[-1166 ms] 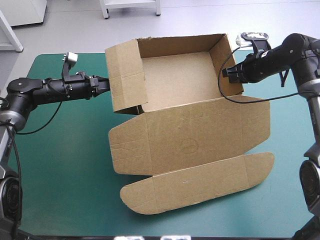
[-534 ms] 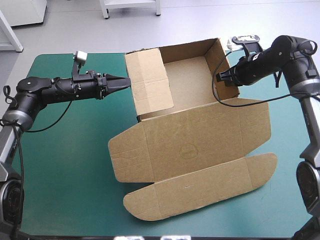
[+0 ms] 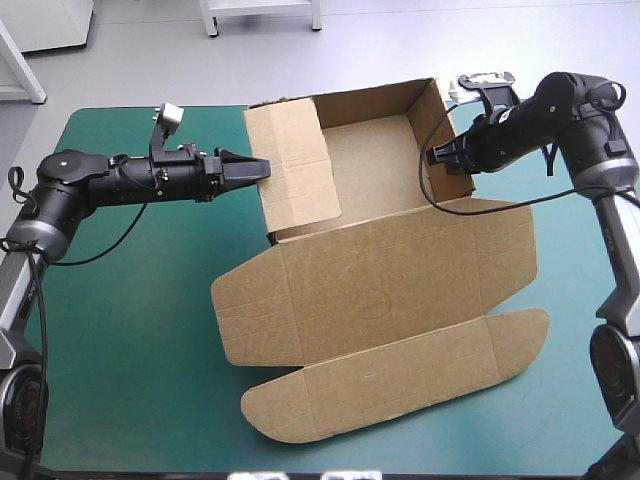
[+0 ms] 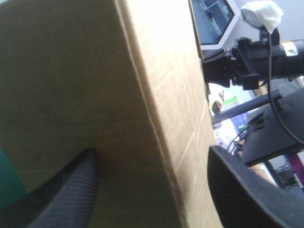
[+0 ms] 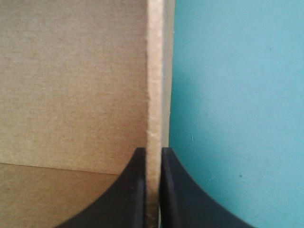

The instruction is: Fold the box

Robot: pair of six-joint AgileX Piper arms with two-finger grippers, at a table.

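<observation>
box (image 3: 380,290) open, lid flat toward 6 o'clock. left gripper (image 3: 258,167) wide around its wall at 10 o'clock; right gripper (image 3: 433,158) pinching the wall at 2 o'clock.

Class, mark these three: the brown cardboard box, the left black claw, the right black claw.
Brown cardboard box (image 3: 380,290): high view, flat lid panel.
Left black claw (image 3: 258,167): high view, tips at left wall.
Right black claw (image 3: 437,157): high view, tips on right wall.

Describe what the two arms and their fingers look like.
The left arm and right arm are black tubular segments with rounded joints, turning grey lower down. The fingers are broad, black, curved fins tapering to points, with a finely textured surface.
</observation>
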